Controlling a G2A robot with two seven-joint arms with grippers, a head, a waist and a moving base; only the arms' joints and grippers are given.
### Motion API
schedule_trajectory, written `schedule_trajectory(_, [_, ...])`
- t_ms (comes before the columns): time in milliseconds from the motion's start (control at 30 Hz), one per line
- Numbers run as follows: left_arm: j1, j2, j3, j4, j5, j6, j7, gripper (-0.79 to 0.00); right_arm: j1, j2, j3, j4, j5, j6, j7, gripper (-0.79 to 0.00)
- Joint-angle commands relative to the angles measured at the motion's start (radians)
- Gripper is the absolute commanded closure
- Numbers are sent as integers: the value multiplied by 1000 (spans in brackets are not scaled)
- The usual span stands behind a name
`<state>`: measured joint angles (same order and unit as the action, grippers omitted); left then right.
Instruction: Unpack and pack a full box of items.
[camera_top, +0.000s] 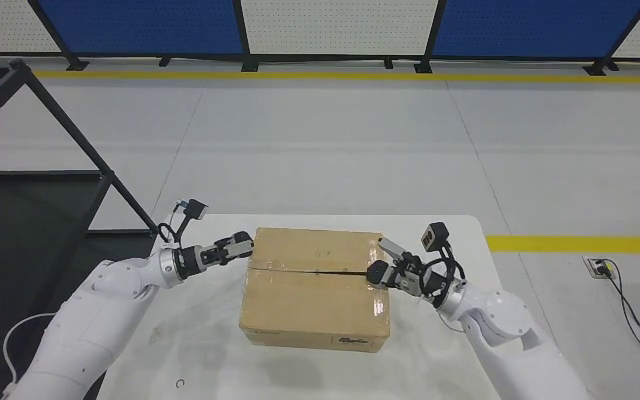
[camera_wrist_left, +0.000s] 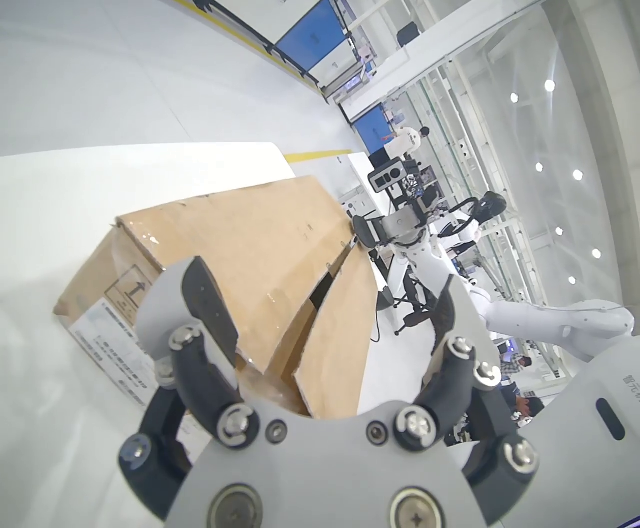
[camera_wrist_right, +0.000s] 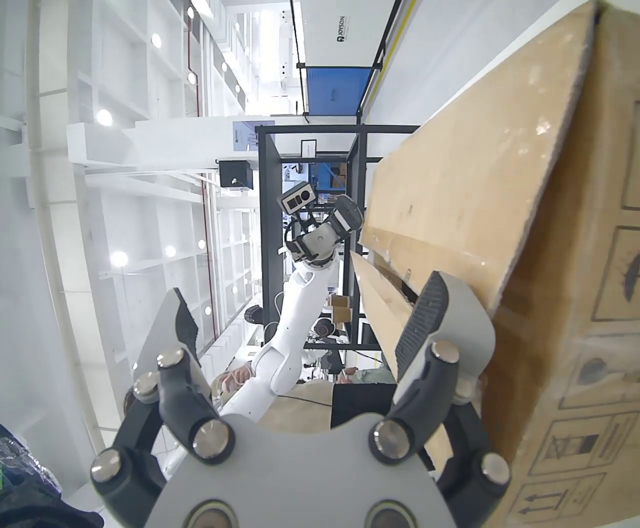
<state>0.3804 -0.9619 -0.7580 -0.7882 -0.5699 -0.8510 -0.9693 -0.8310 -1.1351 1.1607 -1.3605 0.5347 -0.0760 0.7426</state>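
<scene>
Cardboard box (camera_top: 315, 290) sits shut in the middle of the white worktop (camera_top: 200, 340), with its long sides running across in front of the robot. Its two top flaps meet along a seam (camera_top: 320, 269) that runs from end to end. The flaps do not lie flush. In the left wrist view a dark gap shows between them, and the near flap (camera_top: 315, 305) stands slightly proud of the far flap (camera_top: 315, 248).

The corrugated board looks stiff and light in itself. A full box is probably heavy enough to stay put while a flap is lifted. Each flap should hinge along its fold, so the free edge beside the seam, close to either end, looks the best place to take hold. That edge is thin and could crease or tear if pinched at a corner and pulled sideways.

The left tool (camera_top: 240, 246) is at the box's left end, level with the top edge and just beside the end of the seam. Its fingers are spread wide and hold nothing. In its own view one finger (camera_wrist_left: 205, 300) lies over the far flap and the other sits outside the near flap.

The right tool (camera_top: 385, 270) is at the opposite end of the seam, also wide and empty. One of its fingers (camera_wrist_right: 435, 320) lies against the flap edges there, but whether it touches them cannot be told.
</scene>
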Motion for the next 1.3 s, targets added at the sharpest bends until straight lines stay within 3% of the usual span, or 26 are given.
schedule_trajectory(0, [0,2,1,3,-6,-4,4,-785,1,0,0,3,-7,13,-1,-785])
schedule_trajectory(233, [17,12,-16,-1,-95,-15,15,-785,-1,-4,-2,25,-15,14,-1,-785])
schedule_trajectory(533, [64,15,-111,2,-416,42,-42,-785,-12,-7,6,23,-19,4,3,-785])
schedule_trajectory(1267, [79,16,-116,-25,-404,64,-22,-785,-38,-9,11,-8,-45,3,-43,-785])
